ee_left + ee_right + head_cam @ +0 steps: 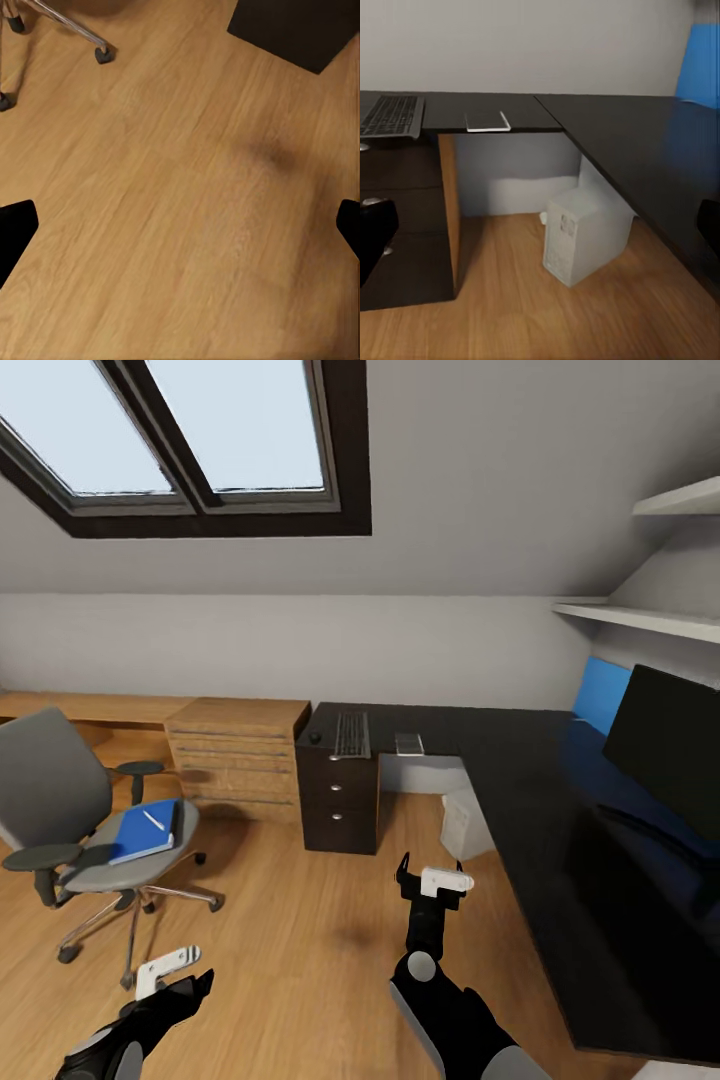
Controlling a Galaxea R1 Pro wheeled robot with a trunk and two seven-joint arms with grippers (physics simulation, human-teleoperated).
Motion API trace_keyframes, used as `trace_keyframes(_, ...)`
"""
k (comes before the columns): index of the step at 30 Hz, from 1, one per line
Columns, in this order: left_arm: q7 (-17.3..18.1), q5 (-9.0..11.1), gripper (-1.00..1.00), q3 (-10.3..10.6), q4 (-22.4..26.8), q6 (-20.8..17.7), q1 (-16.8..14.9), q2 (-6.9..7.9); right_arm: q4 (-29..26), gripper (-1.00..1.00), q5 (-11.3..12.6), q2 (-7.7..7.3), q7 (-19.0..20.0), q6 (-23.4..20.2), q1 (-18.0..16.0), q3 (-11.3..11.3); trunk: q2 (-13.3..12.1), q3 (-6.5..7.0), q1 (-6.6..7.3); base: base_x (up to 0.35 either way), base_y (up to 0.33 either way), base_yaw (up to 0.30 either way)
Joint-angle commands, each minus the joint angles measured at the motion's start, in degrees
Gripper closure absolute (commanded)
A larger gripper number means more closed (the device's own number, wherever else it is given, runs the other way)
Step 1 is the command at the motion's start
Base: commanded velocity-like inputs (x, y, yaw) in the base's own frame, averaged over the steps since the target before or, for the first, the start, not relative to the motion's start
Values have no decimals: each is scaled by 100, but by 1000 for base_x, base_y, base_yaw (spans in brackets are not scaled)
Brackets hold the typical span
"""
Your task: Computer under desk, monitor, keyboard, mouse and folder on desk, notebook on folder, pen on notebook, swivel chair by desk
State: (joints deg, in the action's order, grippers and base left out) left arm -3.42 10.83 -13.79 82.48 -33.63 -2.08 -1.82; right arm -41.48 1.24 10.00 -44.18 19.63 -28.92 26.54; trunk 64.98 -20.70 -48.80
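Now both claws are released and hold nothing: the left gripper [185, 972] hangs over the floor, the right gripper [432, 882] faces the computer [466, 823] under the desk [520, 760]. Beyond the left one, the folder [146, 831] lies on the swivel chair [80, 810].

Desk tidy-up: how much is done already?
Done: computer under the desk, monitor, keyboard and mouse on it. In hand: nothing; both grippers are empty. Left: folder, notebook and pen lie on the swivel chair, away from the desk.
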Motion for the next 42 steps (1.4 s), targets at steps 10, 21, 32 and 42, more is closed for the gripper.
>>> trace_keyframes(10,-36,64,-100,42,-46,-30,-3,-2,8,-100,8,0,-29,19,-8,18,4,-7,-4,319,76,-269)
trace_keyframes(21,-36,59,-100,28,-16,-23,-3,6,333,-100,3,0,20,23,-8,357,4,-7,-4,319,109,-86)
trace_keyframes(32,-36,59,-100,26,22,-21,-3,12,343,-100,-1,0,24,634,-10,489,4,-7,-4,319,133,-1)
trace_keyframes(42,-8,59,-100,37,84,20,-3,-2,361,-100,368,0,516,714,-10,456,4,-7,-4,319,141,0)
